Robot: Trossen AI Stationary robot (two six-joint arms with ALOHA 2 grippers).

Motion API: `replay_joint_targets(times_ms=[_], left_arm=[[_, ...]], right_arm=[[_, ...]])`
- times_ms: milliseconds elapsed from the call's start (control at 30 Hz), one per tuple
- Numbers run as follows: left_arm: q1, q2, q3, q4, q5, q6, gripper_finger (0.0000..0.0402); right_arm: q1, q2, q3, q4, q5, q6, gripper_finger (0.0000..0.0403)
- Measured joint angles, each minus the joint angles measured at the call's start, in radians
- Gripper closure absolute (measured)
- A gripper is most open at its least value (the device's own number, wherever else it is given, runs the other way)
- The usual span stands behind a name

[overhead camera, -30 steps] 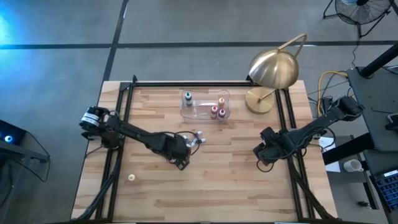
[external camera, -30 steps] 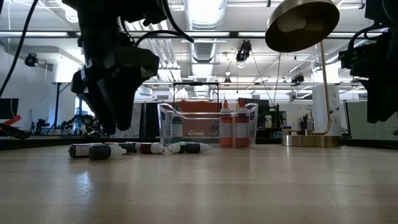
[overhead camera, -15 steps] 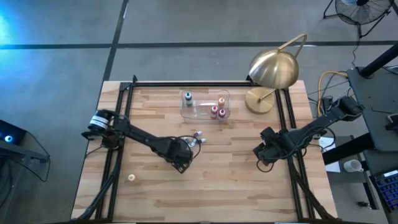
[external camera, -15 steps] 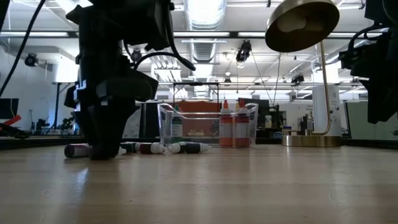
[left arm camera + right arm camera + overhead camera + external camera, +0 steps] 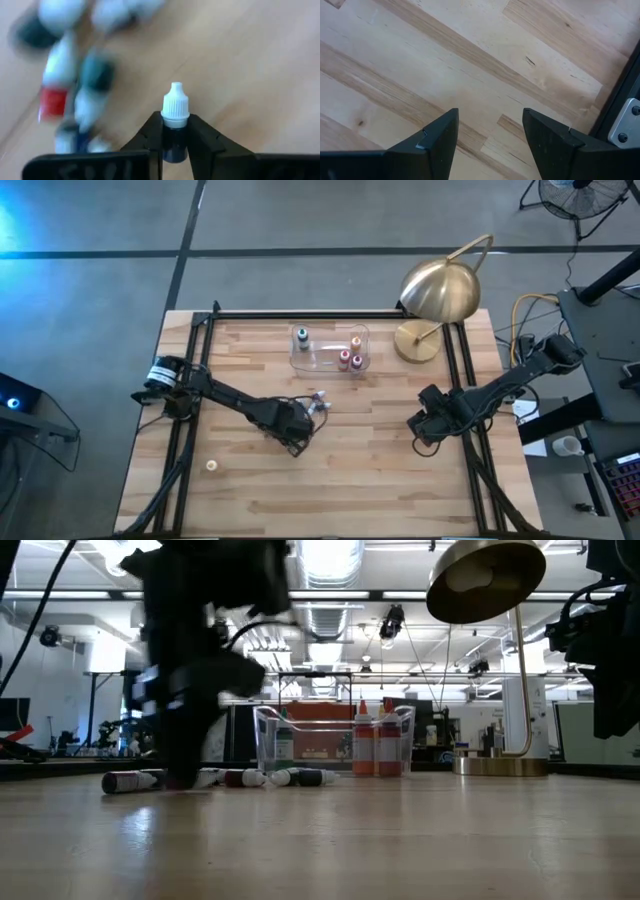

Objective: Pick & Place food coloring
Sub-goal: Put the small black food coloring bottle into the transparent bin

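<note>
Several loose food coloring bottles [image 5: 318, 402] lie on their sides mid-table, and they show again in the low view [image 5: 240, 778]. More bottles [image 5: 345, 358] stand upright in the clear tub [image 5: 330, 348]. My left gripper [image 5: 175, 145] is low beside the loose group [image 5: 296, 430], shut on a dark bottle with a white cap [image 5: 175, 105]. My right gripper [image 5: 490, 130] hangs open over bare wood near the right rail [image 5: 420, 430]. My left gripper pinches the dark bottle's body [image 5: 175, 136] just behind the white cap, between its two fingers. The bottle lies along the fingers, its cap sticking out past their tips. In the low view the fingers [image 5: 185, 775] reach down to table height; whether the bottle is off the wood I cannot tell.
A brass desk lamp [image 5: 440, 295] stands at the far right corner, its dome above the table. A small white object [image 5: 211, 466] lies near the left front. Black rails [image 5: 190, 380] run along the table's left, right and far sides. Bare wood [image 5: 330, 490] fills the near half.
My left gripper has come down from above the loose bottles to table height and has shut on one dark bottle that lay there. The other loose bottles stay where they were.
</note>
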Motion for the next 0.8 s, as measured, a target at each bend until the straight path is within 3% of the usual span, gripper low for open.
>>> replay_joint_targets(times_ms=[167, 267, 333, 433, 567, 633, 800], left_arm=[[0.100, -0.091, 0.145, -0.052, -0.167, 0.118, 0.0370], [0.202, -0.118, 0.238, -0.075, -0.304, 0.246, 0.0369], [0.284, -0.118, 0.307, -0.057, -0.342, 0.347, 0.0362], [0.393, -0.112, 0.375, -0.014, -0.275, 0.444, 0.0335], [0.450, -0.106, 0.428, 0.015, -0.148, 0.505, 0.0270], [0.452, -0.112, 0.453, 0.007, -0.159, 0.510, 0.0235], [0.422, -0.128, 0.530, -0.214, -0.224, 0.517, 0.0173]], right_arm=[[0.001, 0.000, 0.000, 0.000, -0.008, 0.005, 0.0189], [0.001, 0.000, 0.000, 0.000, -0.011, 0.031, 0.0189], [0.001, 0.000, 0.000, 0.001, -0.011, 0.045, 0.0189], [0.001, 0.000, 0.000, 0.002, -0.011, 0.052, 0.0189], [0.001, 0.000, 0.000, 0.003, -0.025, 0.053, 0.0189], [0.001, 0.000, 0.000, 0.002, -0.028, 0.053, 0.0189], [0.000, 0.000, 0.000, 0.002, -0.029, 0.053, 0.0189]])
